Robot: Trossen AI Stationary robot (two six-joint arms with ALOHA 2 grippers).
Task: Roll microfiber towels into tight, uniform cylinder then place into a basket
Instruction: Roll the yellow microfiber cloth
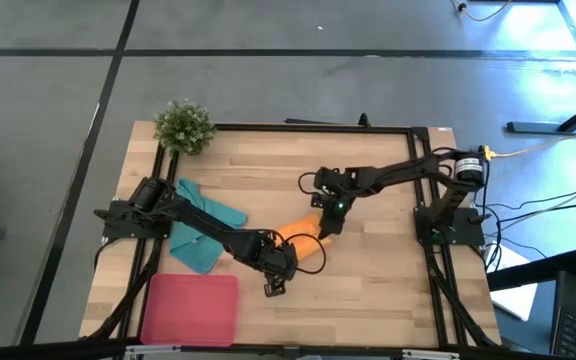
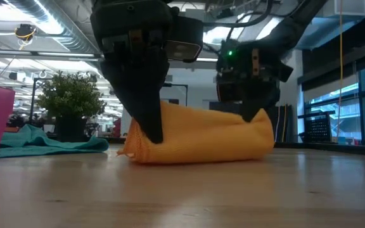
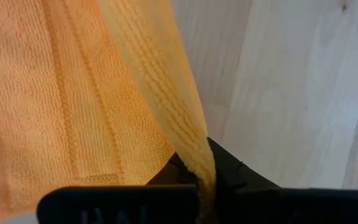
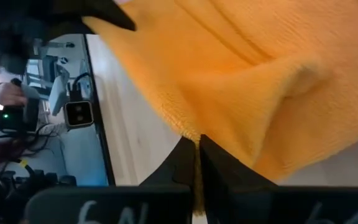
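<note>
Pale wooden boards make up the table (image 1: 368, 290), framed by black rails and standing on a grey floor. At the lower left of the high view lies the pink-red basket (image 1: 190, 309), flat on the wood and holding nothing. Above it, toward the left edge, the teal towel (image 1: 203, 232) is spread loosely, partly under the left arm. A small green potted plant (image 1: 184, 126) stands at the upper left corner of the table.

Moving toward the centre, the left gripper (image 1: 274, 278) is down at the table just below the middle of the frame, its jaws closed on one edge of the orange towel (image 1: 305, 240); the left wrist view shows a fold of orange cloth (image 3: 160, 81) running down into the pinched fingers (image 3: 229, 168). The orange towel lies bunched in a loose, thick roll between the two grippers, resting on the wood in the low view (image 2: 201, 134).

Right of centre, the right gripper (image 1: 326, 228) presses its closed jaws on the opposite end of the orange towel, with cloth caught between the fingers (image 4: 219, 165) in its wrist view.
</note>
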